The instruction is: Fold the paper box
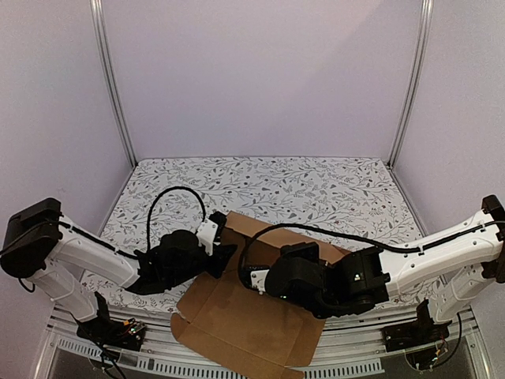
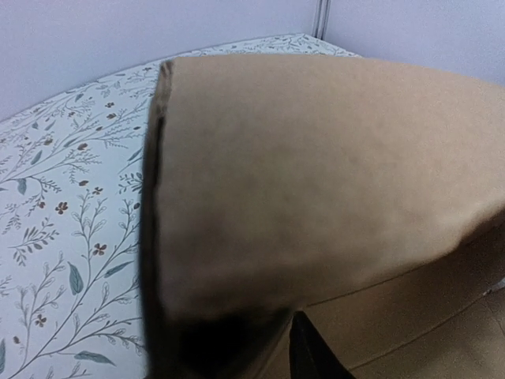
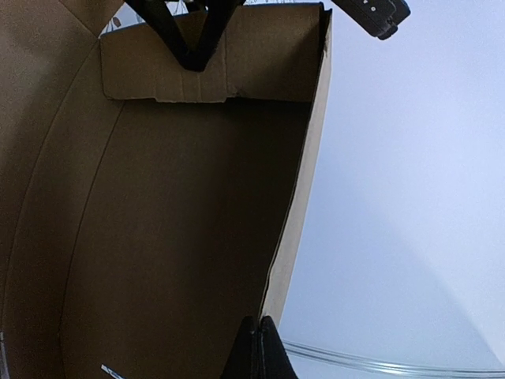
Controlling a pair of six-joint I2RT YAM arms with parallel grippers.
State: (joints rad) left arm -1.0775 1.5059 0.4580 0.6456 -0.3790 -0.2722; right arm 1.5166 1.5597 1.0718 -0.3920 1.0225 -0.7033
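1. While the box (image 1: 245,324) lies at the near edge of the table (image 1: 316,181) between both arms, you're early to midway, by my read: most of the sheet is flat.
2. Done: one side wall (image 3: 304,158) stands up, with a small flap (image 3: 260,63) turned in at its far end.
3. Left to do: the wide near panels, the other walls and the tabs show no fold yet.
4. Left gripper (image 1: 219,259): at the box's left side, with cardboard filling its wrist view. Its jaws are part open.
5. Right gripper (image 3: 256,347): closed, tips together right at the wall's top edge. You can't tell whether they pinch it.
6. Edges: the near panel overhangs the table's front edge and is unsupported there. Pressing on it would likely tip the sheet.
7. Room: your open room is on the far side of the table. The two wrists sit close together over the box, so there's little slack between them.
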